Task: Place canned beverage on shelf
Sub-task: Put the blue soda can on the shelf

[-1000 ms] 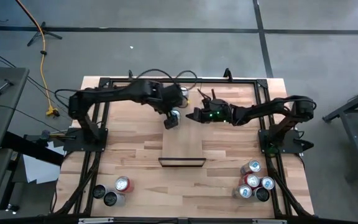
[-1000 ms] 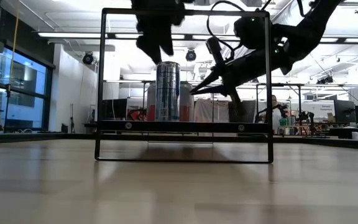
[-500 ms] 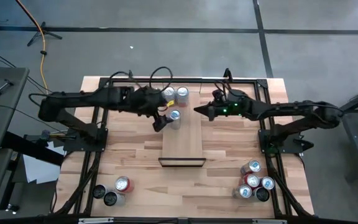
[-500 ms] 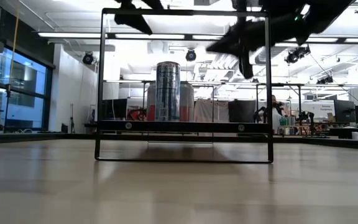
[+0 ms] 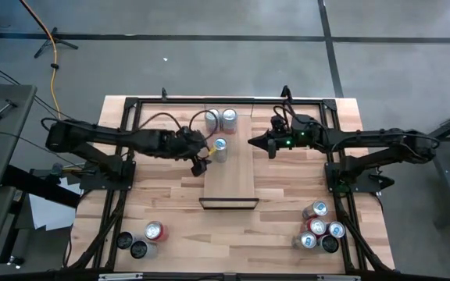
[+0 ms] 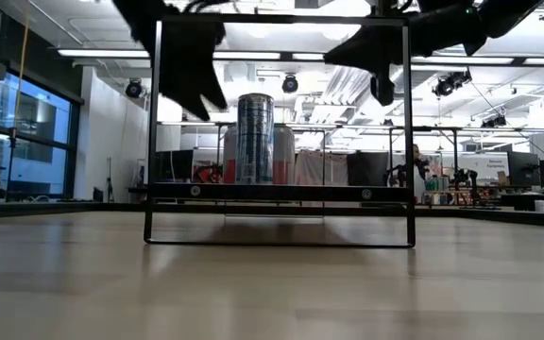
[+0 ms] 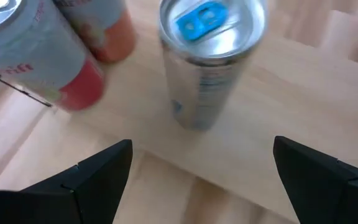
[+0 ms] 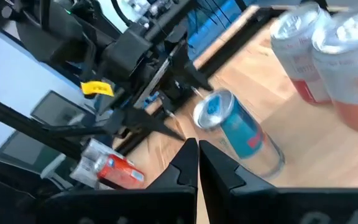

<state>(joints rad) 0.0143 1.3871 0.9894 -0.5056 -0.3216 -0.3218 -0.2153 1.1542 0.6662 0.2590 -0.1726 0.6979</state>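
Note:
A silver can with a blue tab (image 5: 220,147) stands upright on its base on the shelf (image 5: 233,176), near the plank's left edge; it also shows in the left wrist view (image 7: 210,56) and the low view (image 6: 255,139). My left gripper (image 5: 200,161) hangs open just left of the can, pointing slantwise down at it, its fingers (image 7: 104,174) wide apart and short of the can. My right gripper (image 5: 252,143) is shut, hovering over the shelf's right side and pointing toward the can (image 8: 238,134).
Two red-and-silver cans (image 5: 220,119) stand at the shelf's far end. The shelf's black frame (image 5: 229,204) rises at its near end. More cans cluster at the table's near left (image 5: 143,238) and near right (image 5: 319,228). Black rails (image 5: 233,100) border the tabletop.
My left gripper has drawn back from above the can toward the table's left edge and sunk, staying open. My right gripper has risen and pulled back a little toward the right edge, rolling as it went, still shut. The can has kept its place on the shelf.

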